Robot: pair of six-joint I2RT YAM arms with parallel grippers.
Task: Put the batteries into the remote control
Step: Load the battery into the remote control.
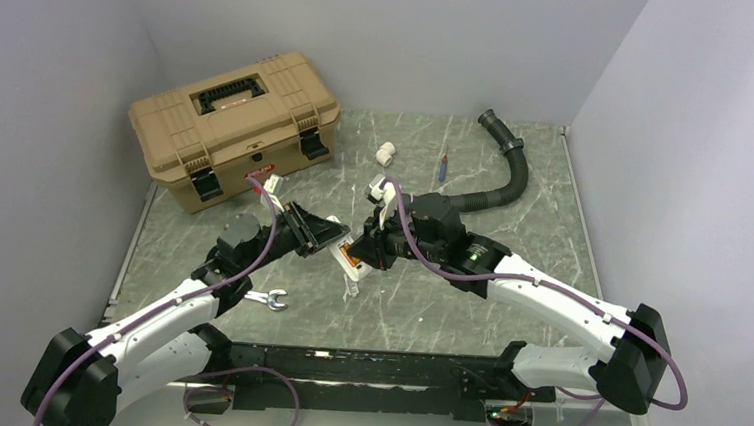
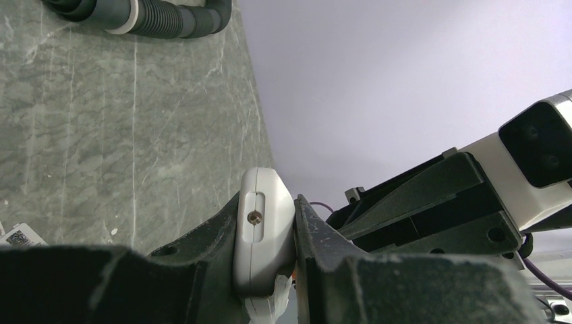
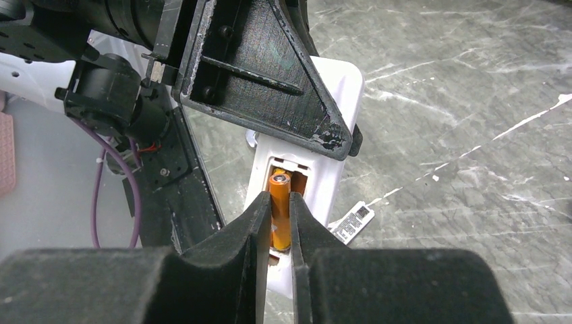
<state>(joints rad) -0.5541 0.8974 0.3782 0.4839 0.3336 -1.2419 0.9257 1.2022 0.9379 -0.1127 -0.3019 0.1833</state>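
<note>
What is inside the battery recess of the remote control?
An orange battery lies in the recess of the remote control, between the fingers of the right tool. Those fingers cover the recess's lower end; any second cell cannot be seen.

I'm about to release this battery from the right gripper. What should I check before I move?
1. Hold of the left gripper on the remote: ok, clamped across its front and back faces.
2. The battery lies in the recess, with the right gripper closed on it: ok.
3. Battery fully seated: cannot tell, its lower end is hidden behind the fingers.
4. Polarity: cannot tell, no markings are readable.
5. Slot beside it free for the next cell: looks empty, but cannot tell for sure.
6. Room to back out: ok, the left gripper sits beyond the recess, not over it.
</note>
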